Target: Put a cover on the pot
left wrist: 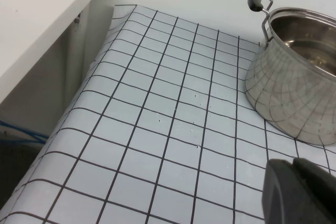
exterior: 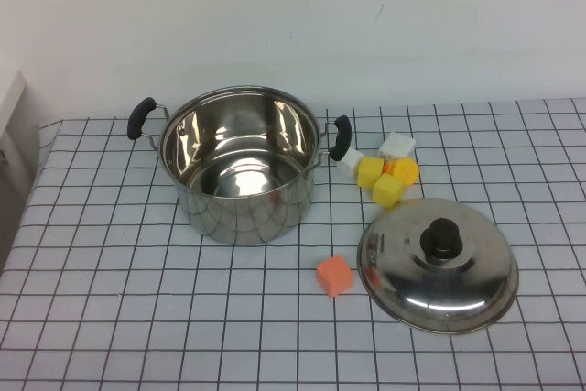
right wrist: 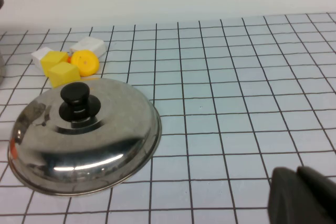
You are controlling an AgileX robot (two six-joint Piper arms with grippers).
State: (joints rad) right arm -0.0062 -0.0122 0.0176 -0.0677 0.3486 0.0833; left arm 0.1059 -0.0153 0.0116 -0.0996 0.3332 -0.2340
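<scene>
The pot (exterior: 240,167), a big shiny steel stockpot with two black side handles, stands open and empty at the back left of the checked table. It also shows in the left wrist view (left wrist: 294,87). The domed steel lid (exterior: 438,263) with a black knob lies knob up on the table to the pot's front right, and it shows in the right wrist view (right wrist: 84,135). My left gripper (left wrist: 294,182) is shut and empty over bare cloth, short of the pot. My right gripper (right wrist: 299,192) is shut and empty, apart from the lid. Neither gripper shows in the high view.
An orange cube (exterior: 334,276) lies between pot and lid. Yellow blocks (exterior: 387,190), a yellow round piece (exterior: 403,171) and two white blocks (exterior: 396,145) sit behind the lid by the pot's right handle. The table's left edge (left wrist: 79,103) drops beside a white cabinet.
</scene>
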